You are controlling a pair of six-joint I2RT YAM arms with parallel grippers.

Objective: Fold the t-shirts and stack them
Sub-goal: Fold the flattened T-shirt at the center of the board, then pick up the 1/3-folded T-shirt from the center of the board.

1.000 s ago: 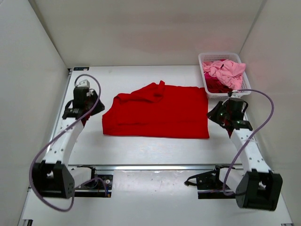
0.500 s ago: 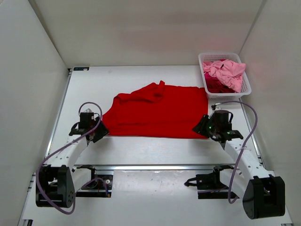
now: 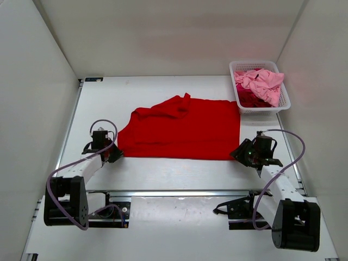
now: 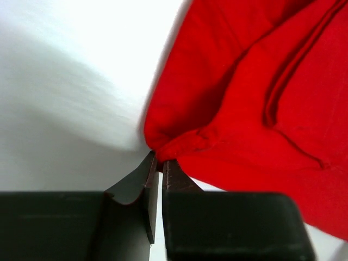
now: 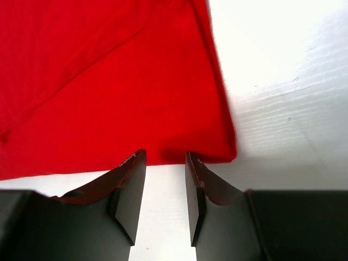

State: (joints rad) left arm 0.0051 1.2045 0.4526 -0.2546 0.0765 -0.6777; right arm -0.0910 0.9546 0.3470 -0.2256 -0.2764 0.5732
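A bright red t-shirt (image 3: 182, 130) lies partly folded and flat in the middle of the table. My left gripper (image 3: 113, 155) is at its near left corner. In the left wrist view the left gripper (image 4: 159, 161) is shut on that corner of the red t-shirt (image 4: 255, 109), with a pinch of cloth between the tips. My right gripper (image 3: 239, 152) is at the near right corner. It stands open (image 5: 166, 159), fingertips just at the hem of the red t-shirt (image 5: 109, 81), nothing between them. A light pink t-shirt (image 3: 263, 81) and a magenta one (image 3: 249, 99) lie crumpled in the basket.
The white lattice basket (image 3: 266, 110) stands at the back right, close to the red shirt's far right corner. White walls enclose the table on three sides. Bare white table (image 3: 174, 174) runs along the near edge between the arms.
Both arms have come down and inward to the shirt's near corners. The left gripper has closed on the near left corner. The right gripper's jaws have opened wider.
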